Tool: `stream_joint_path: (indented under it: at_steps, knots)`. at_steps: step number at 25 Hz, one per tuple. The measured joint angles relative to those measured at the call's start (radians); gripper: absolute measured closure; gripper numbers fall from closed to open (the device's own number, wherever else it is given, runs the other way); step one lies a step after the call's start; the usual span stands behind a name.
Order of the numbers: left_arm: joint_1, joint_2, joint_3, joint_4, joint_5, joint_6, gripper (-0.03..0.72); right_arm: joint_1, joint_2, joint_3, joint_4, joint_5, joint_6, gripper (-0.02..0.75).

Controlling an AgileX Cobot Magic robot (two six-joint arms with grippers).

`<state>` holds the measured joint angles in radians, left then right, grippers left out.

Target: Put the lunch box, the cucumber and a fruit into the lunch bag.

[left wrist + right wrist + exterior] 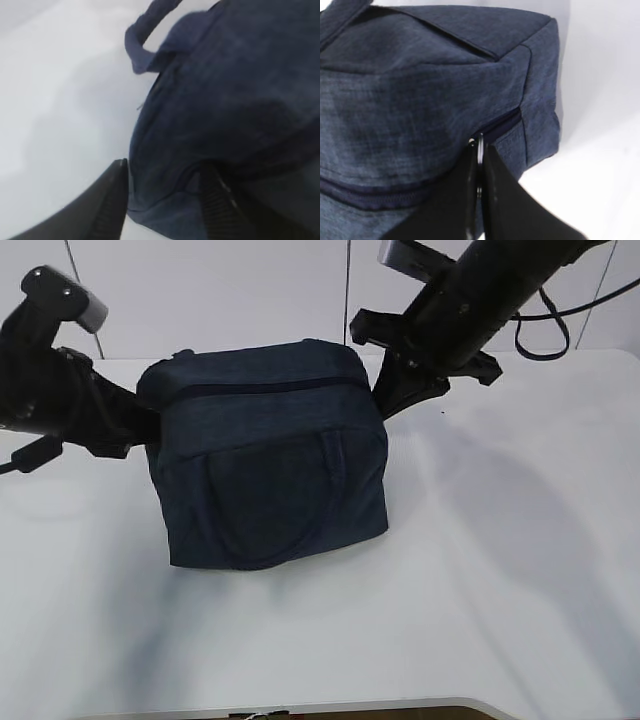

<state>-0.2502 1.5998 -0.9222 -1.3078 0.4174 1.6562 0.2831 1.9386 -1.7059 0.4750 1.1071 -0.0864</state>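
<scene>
Lunch bag [270, 455]: upright mid-table [480, 600], zipper closed. Exterior view hides both claws behind the bag's ends. Left gripper [165, 200], left wrist view: fingers spread, fabric corner between them. Right gripper [479, 165], right wrist view: clenched on silver ring pull [480, 145] at zipper's end.

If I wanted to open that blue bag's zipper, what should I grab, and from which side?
Take the silver ring pull at the end of the zipper, on the lunch bag's right end. It stands out from the fabric as a thin flat loop, so pinch it across its faces, coming in from that end. The right gripper is shut on it just so; the fabric itself offers no firm edge.
</scene>
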Motion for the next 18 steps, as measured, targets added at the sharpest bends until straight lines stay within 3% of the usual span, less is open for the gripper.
stream_joint_path:
  at_steps: [4,11,18]
  knots:
    - [0.0,-0.086,0.0,0.042,0.033,0.0,0.311,0.0,0.0,0.0,-0.042,0.006,-0.002,0.733]
    - [-0.004,-0.173,-0.049,0.092,0.244,0.064,0.301,0.0,0.0,0.0,-0.061,0.019,0.011,0.733]
    - [-0.096,-0.173,-0.106,0.164,0.292,0.13,0.299,0.0,0.0,0.0,-0.096,0.04,0.132,0.733]
